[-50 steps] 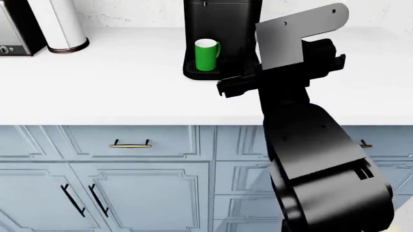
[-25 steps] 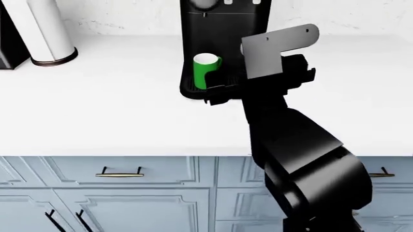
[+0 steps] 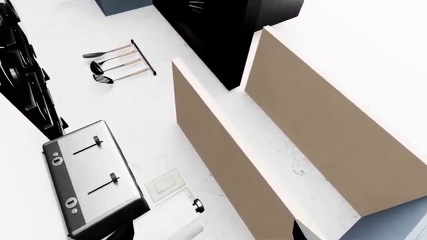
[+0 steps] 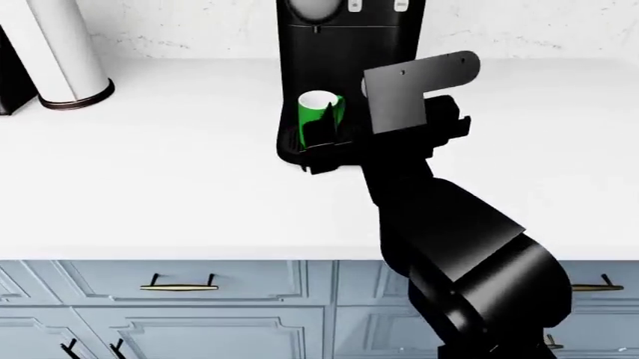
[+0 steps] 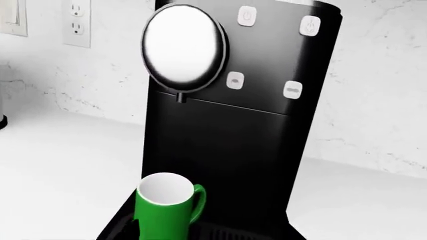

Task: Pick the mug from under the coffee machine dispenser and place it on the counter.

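Now the right arm is seen closer to the coffee machine dispenser [image 4: 345,75] than half a second ago; reach nearly completed.

The counter [image 4: 150,179] is bare around the machine. The right gripper [image 4: 325,138] is short of the drip tray, one dark fingertip overlapping the mug [image 4: 319,116], still upright on the tray. Jaw opening cannot be told; no grasp is confirmed. Left gripper is not seen.
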### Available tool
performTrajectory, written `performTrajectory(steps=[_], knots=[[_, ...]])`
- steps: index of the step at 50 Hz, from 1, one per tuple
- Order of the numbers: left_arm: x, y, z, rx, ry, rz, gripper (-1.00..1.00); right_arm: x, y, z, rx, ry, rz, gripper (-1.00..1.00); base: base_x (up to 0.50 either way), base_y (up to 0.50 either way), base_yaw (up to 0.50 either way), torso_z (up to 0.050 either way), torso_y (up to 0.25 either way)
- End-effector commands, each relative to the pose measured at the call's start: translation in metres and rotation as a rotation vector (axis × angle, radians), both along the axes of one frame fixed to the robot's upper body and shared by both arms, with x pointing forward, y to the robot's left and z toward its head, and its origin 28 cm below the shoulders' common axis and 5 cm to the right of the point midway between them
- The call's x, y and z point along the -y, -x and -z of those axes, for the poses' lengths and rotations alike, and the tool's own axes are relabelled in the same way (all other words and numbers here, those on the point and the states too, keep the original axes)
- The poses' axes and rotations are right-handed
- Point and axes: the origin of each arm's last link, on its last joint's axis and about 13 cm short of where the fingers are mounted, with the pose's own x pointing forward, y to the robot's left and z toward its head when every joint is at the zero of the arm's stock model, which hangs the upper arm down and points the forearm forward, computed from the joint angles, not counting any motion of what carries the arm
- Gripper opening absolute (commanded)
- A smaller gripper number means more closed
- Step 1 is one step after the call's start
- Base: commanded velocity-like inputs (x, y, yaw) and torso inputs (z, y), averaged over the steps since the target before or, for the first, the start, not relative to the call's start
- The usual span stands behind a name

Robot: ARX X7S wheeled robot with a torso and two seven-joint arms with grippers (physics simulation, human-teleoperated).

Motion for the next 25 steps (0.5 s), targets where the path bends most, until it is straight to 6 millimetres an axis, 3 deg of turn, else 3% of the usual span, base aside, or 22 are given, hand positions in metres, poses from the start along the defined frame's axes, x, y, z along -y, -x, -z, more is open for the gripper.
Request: performTrajectory(steps=[1, 25], knots=[[0.0, 0.0, 0.0, -0.001, 0.001, -0.001, 1.0, -0.009, 0.004, 0.003, -0.004, -0.022, -0.065, 1.0, 0.0, 0.0, 0.0, 0.0, 0.0], [0.0, 0.0, 0.0, 0.0, 0.005, -0.001, 1.0, -0.029, -0.023, 0.034, -0.055, -0.049, -0.096, 1.0, 0.0, 0.0, 0.0, 0.0, 0.0]])
